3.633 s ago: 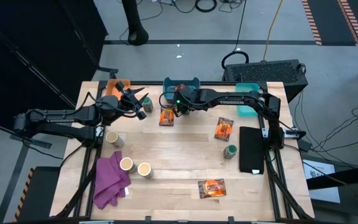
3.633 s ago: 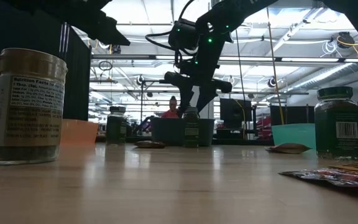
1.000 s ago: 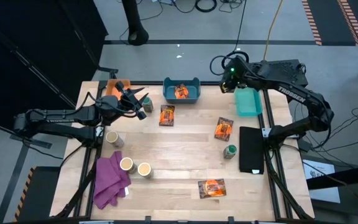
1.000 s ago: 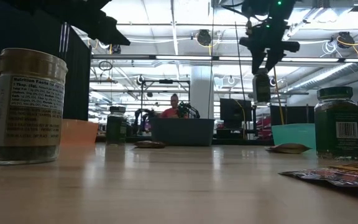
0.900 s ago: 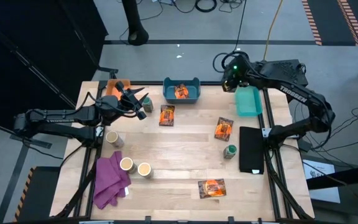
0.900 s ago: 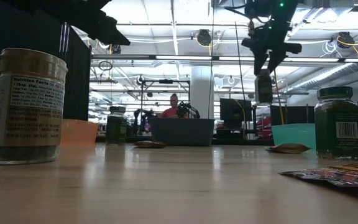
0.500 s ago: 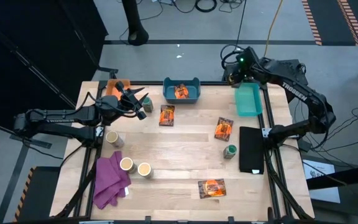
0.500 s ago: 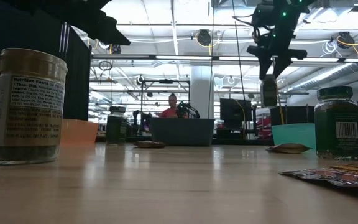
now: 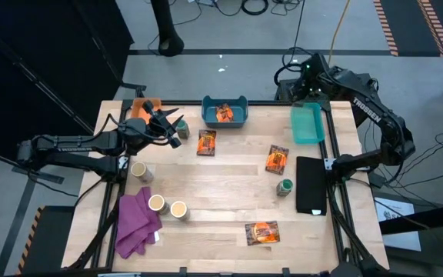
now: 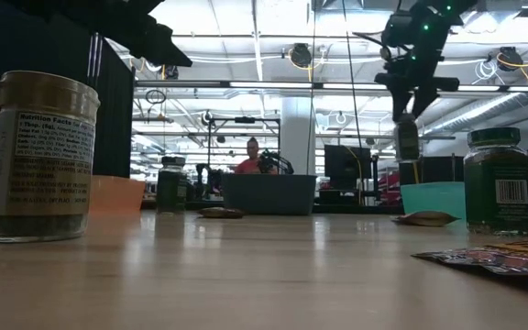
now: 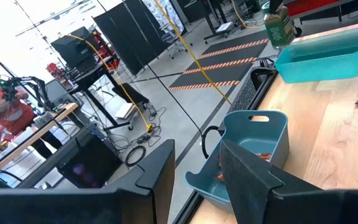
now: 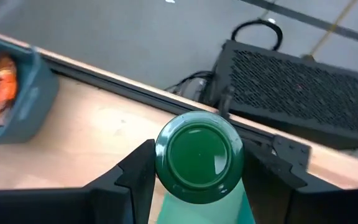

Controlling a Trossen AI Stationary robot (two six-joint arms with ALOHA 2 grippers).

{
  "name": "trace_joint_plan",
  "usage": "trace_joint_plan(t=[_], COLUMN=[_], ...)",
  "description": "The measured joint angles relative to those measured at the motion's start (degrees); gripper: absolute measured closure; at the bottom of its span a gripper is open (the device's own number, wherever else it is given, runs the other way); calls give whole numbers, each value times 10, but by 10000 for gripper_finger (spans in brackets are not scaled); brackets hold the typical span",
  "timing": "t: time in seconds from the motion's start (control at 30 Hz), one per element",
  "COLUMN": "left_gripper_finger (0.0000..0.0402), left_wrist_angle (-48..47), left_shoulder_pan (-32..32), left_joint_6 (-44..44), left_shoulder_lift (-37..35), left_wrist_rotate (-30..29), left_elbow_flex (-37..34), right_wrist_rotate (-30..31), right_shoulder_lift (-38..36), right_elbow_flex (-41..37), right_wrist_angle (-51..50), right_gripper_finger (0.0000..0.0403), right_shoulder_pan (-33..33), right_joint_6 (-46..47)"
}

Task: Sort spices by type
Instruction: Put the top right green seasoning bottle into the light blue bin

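My right gripper [image 9: 308,77] is shut on a small dark-green jar [image 10: 407,141], above the far end of the teal bin [image 9: 308,125]. My left gripper [image 9: 174,132] stands open above the far-left part of the table, over another green jar [image 9: 181,126], with nothing between its fingers [image 11: 157,180]. One orange-and-dark packet [image 9: 224,114] lies in the blue bin [image 9: 224,120]. Three packets [image 9: 206,143], [image 9: 277,159], [image 9: 261,232] lie flat on the table. A green jar [image 9: 284,187] and three tan jars [image 9: 139,170], [image 9: 157,203], [image 9: 178,209] stand on it. My right gripper pinches the green jar between its two fingers [image 12: 132,177], at the jar's upper end just under the lid's rim [image 12: 161,163]. The fingers come from above, slanting down. The jar hangs about upright below them, lifted clear above the teal bin.
An orange bin [image 9: 138,108] stands at the far left corner and a purple cloth [image 9: 137,223] lies at the near left. A flat black slab [image 9: 311,185] lies along the right edge. The middle of the table is bare wood. A person shows in the room behind [image 10: 251,160].
My right gripper has carried the green jar toward the table's far right corner, from beside the teal bin's left wall to above its far end. The jar stays about upright and clear of the table.
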Motion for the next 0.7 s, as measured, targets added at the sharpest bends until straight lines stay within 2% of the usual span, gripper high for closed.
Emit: trace_joint_plan(t=[0.13,0.23,0.47,0.7], left_gripper_finger=[268,268,268,268], left_wrist_angle=[0,0,0,0], left_shoulder_pan=[0,0,0,0], left_joint_6=[0,0,0,0], left_shoulder_lift=[0,0,0,0], left_wrist_rotate=[0,0,0,0], left_elbow_flex=[0,0,0,0], right_wrist_rotate=[48,57,54,53], right_shoulder_lift=[0,0,1,1], right_elbow_flex=[-22,-56,-138,-162], right_wrist_angle=[1,8,67,95], right_gripper_finger=[224,224,224,224], right_shoulder_pan=[-3,-3,-3,-3], right_joint_6=[53,70,35,-7])
